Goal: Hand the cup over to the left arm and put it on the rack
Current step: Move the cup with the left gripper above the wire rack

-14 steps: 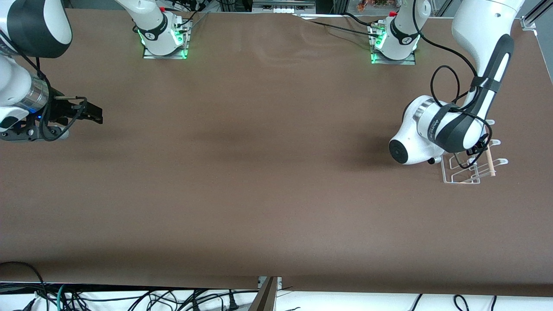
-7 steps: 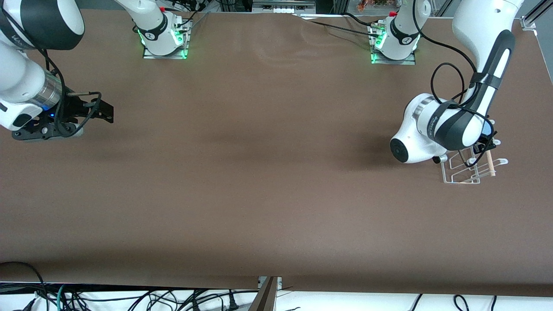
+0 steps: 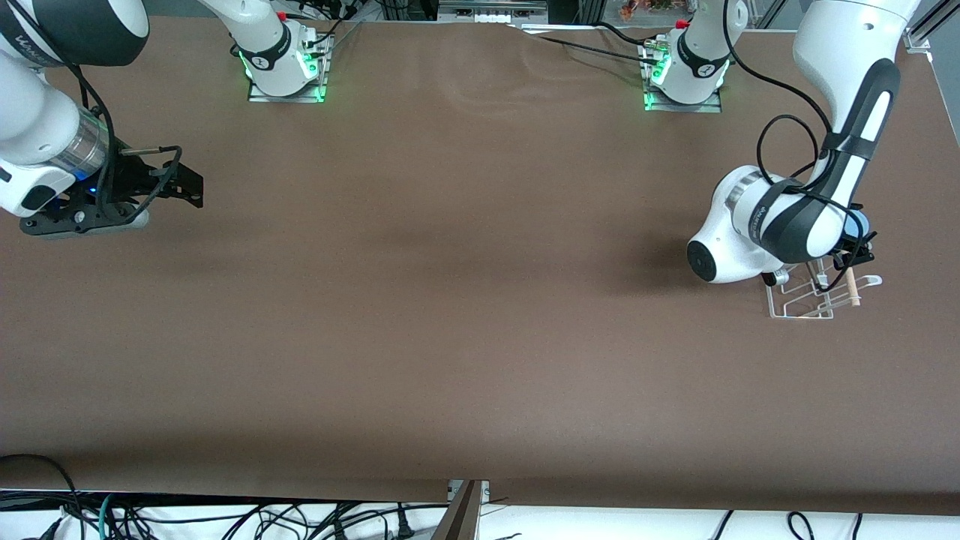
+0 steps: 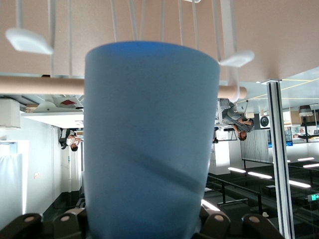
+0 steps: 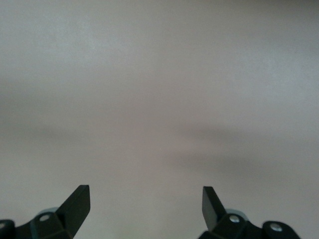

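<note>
The light-blue cup [image 4: 149,139] fills the left wrist view, held between the jaws of my left gripper [image 4: 149,226]. Its far end is close against the white wire rack [image 4: 230,59] and the rack's wooden dowel [image 4: 35,84]. In the front view only a sliver of the cup [image 3: 859,223] shows past the left wrist. My left gripper [image 3: 857,251] is over the rack [image 3: 796,309], which stands near the left arm's end of the table. My right gripper [image 3: 189,187] is open and empty over bare table at the right arm's end; its fingertips [image 5: 79,199] stand wide apart.
The brown table [image 3: 465,300] stretches between the two arms. Both arm bases [image 3: 285,67] stand along the table's edge farthest from the front camera. A black cable [image 3: 780,142] loops to the left wrist. Loose cables [image 3: 225,517] lie off the table's near edge.
The left wrist has shifted a little toward the left arm's end of the table, carrying the cup over the rack. The right gripper has drifted slightly toward the table's middle.
</note>
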Controlling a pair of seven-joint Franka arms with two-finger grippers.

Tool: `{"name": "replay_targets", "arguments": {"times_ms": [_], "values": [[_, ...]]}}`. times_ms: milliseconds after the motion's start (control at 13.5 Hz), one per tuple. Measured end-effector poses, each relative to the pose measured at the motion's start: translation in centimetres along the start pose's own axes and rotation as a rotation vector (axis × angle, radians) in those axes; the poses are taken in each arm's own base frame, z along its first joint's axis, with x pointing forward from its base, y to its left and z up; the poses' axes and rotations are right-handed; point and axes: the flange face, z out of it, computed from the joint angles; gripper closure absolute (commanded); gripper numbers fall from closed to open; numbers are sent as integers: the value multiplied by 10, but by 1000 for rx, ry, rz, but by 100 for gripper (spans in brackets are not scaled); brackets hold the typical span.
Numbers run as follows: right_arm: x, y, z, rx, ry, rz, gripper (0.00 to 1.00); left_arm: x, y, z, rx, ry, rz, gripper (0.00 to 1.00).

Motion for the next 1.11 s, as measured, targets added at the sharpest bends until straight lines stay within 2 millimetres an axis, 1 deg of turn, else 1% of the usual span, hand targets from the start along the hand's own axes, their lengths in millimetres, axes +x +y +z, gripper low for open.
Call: {"name": "replay_targets", "arguments": {"times_ms": [222, 591, 665, 739, 886, 1108], "values": [[0, 2, 0, 0, 0, 3, 1, 13, 5, 4, 20, 3, -20, 100], [3, -5, 1, 89, 5, 13, 0, 20, 7, 11, 25, 3, -25, 100], [6, -8, 1, 99, 12, 11, 0, 21, 8, 12, 25, 5, -30, 70], [10, -9, 0, 102, 19, 9, 0, 22, 8, 13, 24, 7, -36, 1], [18, -9, 3, 104, 22, 9, 0, 23, 8, 15, 25, 9, -37, 0], [28, -9, 15, 104, 15, 10, 0, 23, 8, 14, 26, 11, -45, 0]]}}
